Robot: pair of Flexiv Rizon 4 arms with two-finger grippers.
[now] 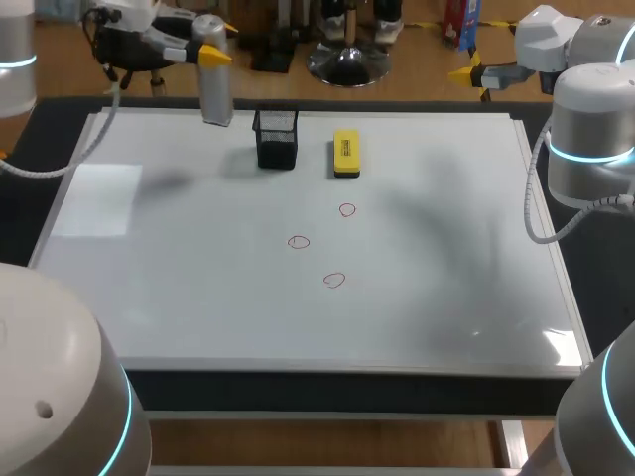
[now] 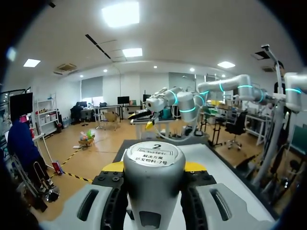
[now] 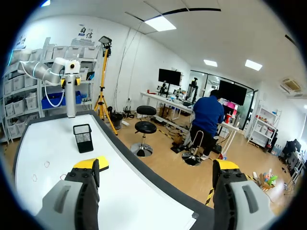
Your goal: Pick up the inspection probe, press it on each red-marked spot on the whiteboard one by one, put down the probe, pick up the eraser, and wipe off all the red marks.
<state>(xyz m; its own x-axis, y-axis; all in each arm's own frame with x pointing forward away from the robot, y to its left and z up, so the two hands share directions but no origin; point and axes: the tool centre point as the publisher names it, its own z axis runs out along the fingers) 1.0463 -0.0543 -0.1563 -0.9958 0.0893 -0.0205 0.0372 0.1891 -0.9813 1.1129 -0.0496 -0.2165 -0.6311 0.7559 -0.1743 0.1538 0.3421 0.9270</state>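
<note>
Your inspection probe, a grey cylinder, is up in the air above the far left part of the whiteboard, pinched between the yellow tips of your left gripper. To its right sit a black mesh holder and the yellow eraser, with three red circles nearer you, mid-board. Your right gripper hangs off the far right corner, fingers spread wide.

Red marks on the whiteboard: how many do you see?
3: far red circle mark just before the yellow block eraser; middle red mark nearer, leftward; near red mark nearest the front edge. None seems hidden.
</note>
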